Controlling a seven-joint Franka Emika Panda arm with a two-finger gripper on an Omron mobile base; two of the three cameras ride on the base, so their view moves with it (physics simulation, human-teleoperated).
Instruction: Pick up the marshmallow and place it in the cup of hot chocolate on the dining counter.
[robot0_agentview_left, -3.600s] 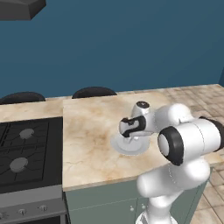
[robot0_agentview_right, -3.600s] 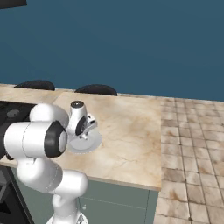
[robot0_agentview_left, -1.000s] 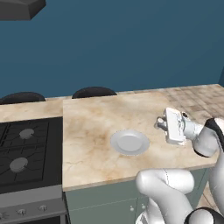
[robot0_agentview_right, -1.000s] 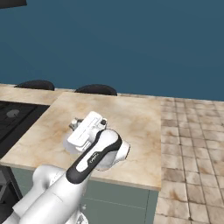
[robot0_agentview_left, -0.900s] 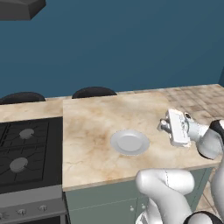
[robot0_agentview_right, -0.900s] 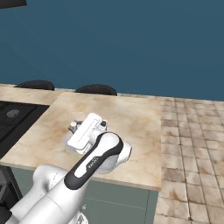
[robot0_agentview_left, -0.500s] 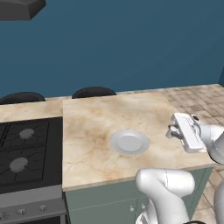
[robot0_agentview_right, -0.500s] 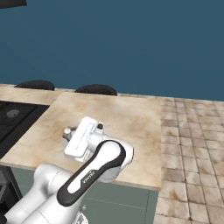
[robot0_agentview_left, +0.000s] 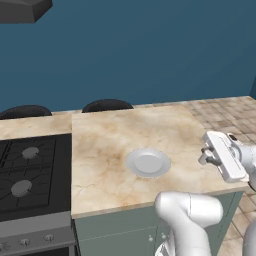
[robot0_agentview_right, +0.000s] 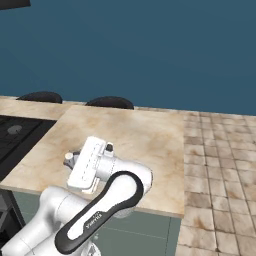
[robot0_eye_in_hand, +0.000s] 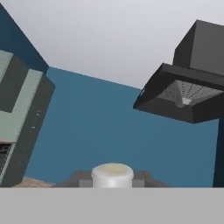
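Note:
In the hand view the marshmallow, a short white cylinder, sits pinched between the two dark fingertips of my gripper, which is shut on it. The hand lies on its side over the right end of the beige dining counter, and the gripper points left toward the round grey plate, well clear of it. From the right base view the gripper hangs above the counter near its front edge. The cup of hot chocolate is out of view.
A black cooktop is set into the counter's left part. Two black stools stand behind the counter. A dark range hood hangs against the blue wall. Tiled floor lies to the right of the counter.
The hand has swung from the plate to the right, out toward the counter's right end, staying shut on the marshmallow. The plate has not moved.

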